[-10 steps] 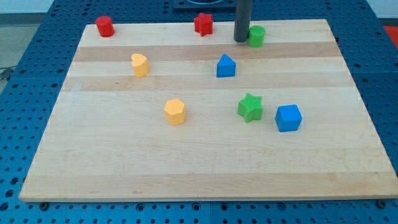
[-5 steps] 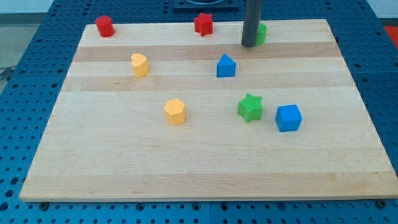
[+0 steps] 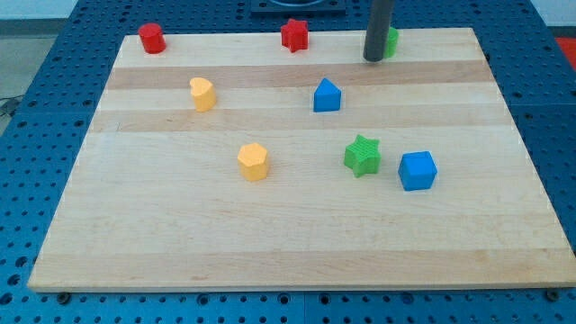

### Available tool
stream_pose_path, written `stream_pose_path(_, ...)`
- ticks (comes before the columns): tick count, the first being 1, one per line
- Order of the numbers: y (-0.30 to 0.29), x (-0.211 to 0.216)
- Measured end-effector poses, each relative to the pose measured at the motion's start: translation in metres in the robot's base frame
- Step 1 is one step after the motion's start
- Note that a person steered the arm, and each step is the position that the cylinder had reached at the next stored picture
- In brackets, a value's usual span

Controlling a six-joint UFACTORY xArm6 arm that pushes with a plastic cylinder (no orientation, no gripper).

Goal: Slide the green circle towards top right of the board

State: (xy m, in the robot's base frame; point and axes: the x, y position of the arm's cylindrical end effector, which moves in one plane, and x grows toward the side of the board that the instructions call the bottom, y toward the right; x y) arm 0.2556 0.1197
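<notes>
The green circle (image 3: 391, 41) sits near the board's top edge, right of centre, and the rod hides most of it. My tip (image 3: 373, 58) touches its lower left side. The dark rod rises straight up and out of the view's top.
A red star (image 3: 294, 34) and a red block (image 3: 151, 38) lie along the top edge. A blue block (image 3: 327, 94) is below my tip. A green star (image 3: 362, 156) and a blue cube (image 3: 418, 170) sit at mid right. Two yellow blocks (image 3: 202, 93) (image 3: 254, 161) lie left of centre. The wooden board (image 3: 297, 243) rests on a blue pegboard.
My tip has moved right and slightly up along the top edge. The green circle has been pushed right and up with it.
</notes>
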Motion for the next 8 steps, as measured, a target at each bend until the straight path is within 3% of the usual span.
stream_pose_path(7,0.015,-0.023)
stream_pose_path(8,-0.01,-0.033)
